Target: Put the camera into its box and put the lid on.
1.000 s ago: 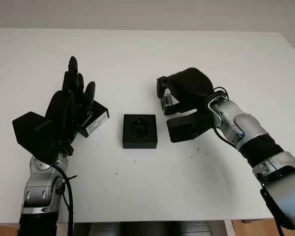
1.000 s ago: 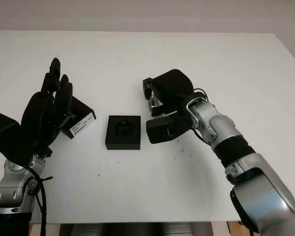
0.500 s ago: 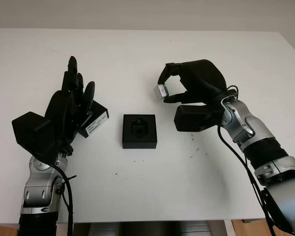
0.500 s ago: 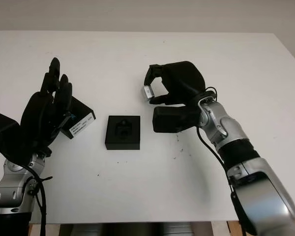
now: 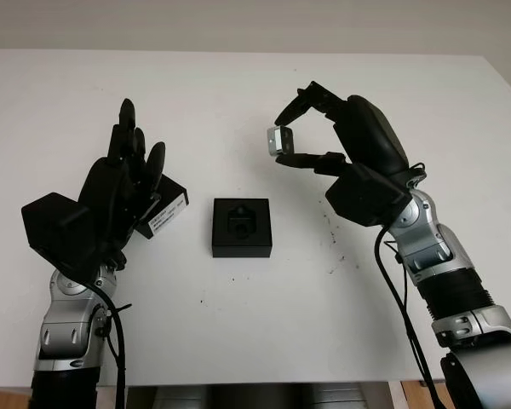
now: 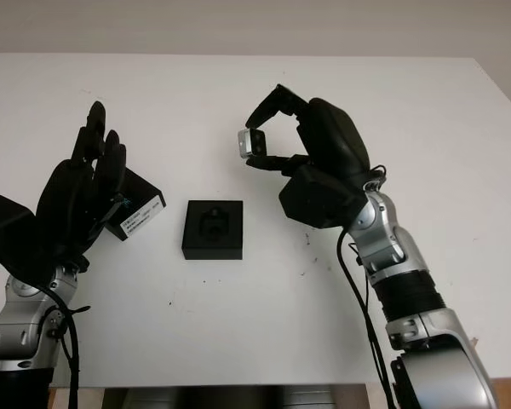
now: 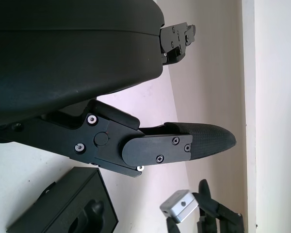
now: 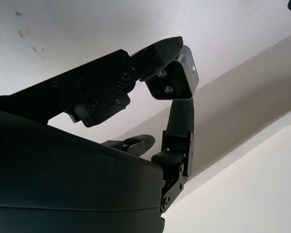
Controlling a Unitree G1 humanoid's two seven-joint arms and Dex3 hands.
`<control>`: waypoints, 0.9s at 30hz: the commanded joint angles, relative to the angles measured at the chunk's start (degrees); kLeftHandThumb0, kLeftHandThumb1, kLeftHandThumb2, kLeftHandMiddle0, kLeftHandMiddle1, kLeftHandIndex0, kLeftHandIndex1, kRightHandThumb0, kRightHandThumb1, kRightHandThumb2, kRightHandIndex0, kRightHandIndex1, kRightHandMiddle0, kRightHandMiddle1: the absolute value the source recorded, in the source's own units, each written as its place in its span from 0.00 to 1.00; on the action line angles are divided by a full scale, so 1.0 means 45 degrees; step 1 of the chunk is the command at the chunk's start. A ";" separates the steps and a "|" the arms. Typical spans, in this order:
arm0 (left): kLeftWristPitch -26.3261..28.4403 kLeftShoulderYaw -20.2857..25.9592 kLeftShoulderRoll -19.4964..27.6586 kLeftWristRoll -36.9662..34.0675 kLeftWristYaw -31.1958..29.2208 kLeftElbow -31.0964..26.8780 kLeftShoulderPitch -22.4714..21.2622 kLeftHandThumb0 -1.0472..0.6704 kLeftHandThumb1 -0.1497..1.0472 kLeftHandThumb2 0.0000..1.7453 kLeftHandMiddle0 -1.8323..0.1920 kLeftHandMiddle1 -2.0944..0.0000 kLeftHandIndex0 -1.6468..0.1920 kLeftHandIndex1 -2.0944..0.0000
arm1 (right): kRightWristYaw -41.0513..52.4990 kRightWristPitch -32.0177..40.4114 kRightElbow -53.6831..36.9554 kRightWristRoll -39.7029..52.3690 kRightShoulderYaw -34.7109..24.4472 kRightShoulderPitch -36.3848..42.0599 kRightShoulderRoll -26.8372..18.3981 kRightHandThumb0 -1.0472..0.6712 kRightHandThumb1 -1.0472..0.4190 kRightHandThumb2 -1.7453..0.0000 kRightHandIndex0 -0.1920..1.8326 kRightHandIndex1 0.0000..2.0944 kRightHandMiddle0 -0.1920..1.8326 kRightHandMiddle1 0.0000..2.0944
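I am holding the small silver camera point(image 5: 279, 140) in my right hand point(image 5: 345, 145), pinched between the fingertips point(image 8: 177, 48), high above the white table point(image 5: 238, 341). The camera is up and to the right of the open black box point(image 5: 242, 227), not yet over it. The box is lying on the table between my two arms, and I am seeing a shaped recess in its dark insert. My left hand point(image 5: 119, 187) is open and is holding nothing; it is standing up over the black lid point(image 5: 163, 207), which is lying just beside the box with a white label on its edge.

To do this step well, I think I am needing to bring the camera straight over the recess first, then turn my wrist so the flat face of the camera is matching the shape of the recess, and only then lower it. The pinch is touching only a small part of the camera, so a quick turn could let it slip. I should release only when it is sitting inside the insert.

Counting the things: one camera, one box, one lid, and two hands of mine.
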 commanded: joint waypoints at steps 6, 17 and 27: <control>0.0030 -0.0039 0.0103 0.0128 0.0018 -0.0333 0.0143 0.18 1.00 0.28 1.00 1.00 1.00 1.00 | 0.1505 0.1132 -0.1991 0.0629 -0.0429 0.0690 -0.0054 0.40 0.07 0.97 0.32 0.01 0.29 0.67; -0.0003 -0.0111 -0.0118 0.0066 0.0152 -0.0273 0.0121 0.17 1.00 0.27 1.00 1.00 1.00 1.00 | 0.3776 0.4501 -0.5559 0.0752 -0.0205 0.1912 0.0343 0.35 0.03 0.97 0.31 0.01 0.25 0.78; -0.0004 -0.0209 -0.0272 0.0125 0.0319 -0.0392 0.0158 0.17 1.00 0.27 1.00 1.00 1.00 1.00 | 0.4060 0.6073 -0.7311 0.0837 -0.0122 0.2693 0.0983 0.35 0.03 0.97 0.30 0.01 0.25 0.84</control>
